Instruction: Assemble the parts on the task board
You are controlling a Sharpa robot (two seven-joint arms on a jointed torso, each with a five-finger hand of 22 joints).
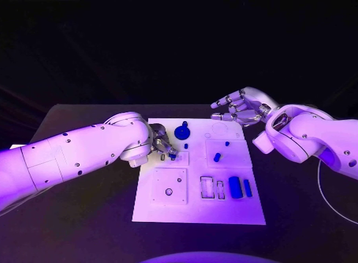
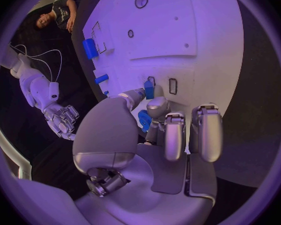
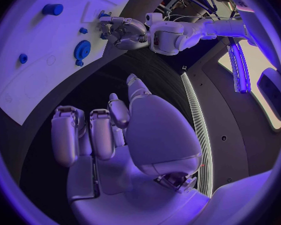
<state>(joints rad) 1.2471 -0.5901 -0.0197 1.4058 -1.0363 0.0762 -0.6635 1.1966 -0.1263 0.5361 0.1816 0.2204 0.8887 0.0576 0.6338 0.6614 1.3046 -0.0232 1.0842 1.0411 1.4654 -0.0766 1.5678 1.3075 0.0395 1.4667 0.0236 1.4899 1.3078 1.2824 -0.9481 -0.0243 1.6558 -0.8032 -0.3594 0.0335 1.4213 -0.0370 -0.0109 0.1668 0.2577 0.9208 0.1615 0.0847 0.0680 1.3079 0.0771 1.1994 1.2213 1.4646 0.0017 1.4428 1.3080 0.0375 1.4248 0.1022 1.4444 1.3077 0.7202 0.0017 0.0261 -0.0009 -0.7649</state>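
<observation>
The left hand (image 2: 154, 130) pinches a small blue plastic part (image 2: 145, 120) over what seems a slot near the white task board's (image 1: 226, 211) left edge, ready for insertion; the right hand (image 1: 238, 108) hovers empty, fingers apart, off its far-right corner.

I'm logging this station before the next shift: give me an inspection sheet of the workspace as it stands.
Surface: black table, white task board in its middle.
Job's things: blue gear at the board's far side; two blue bars near its front right; small blue pieces mid-board.
Clutter: nothing seen.
Hands: left hand pinches a small blue part over the board; right hand empty, fingers curled, beyond the board's far right corner.
Cables: thin white cable on the table's right.
Surroundings: dark.
</observation>
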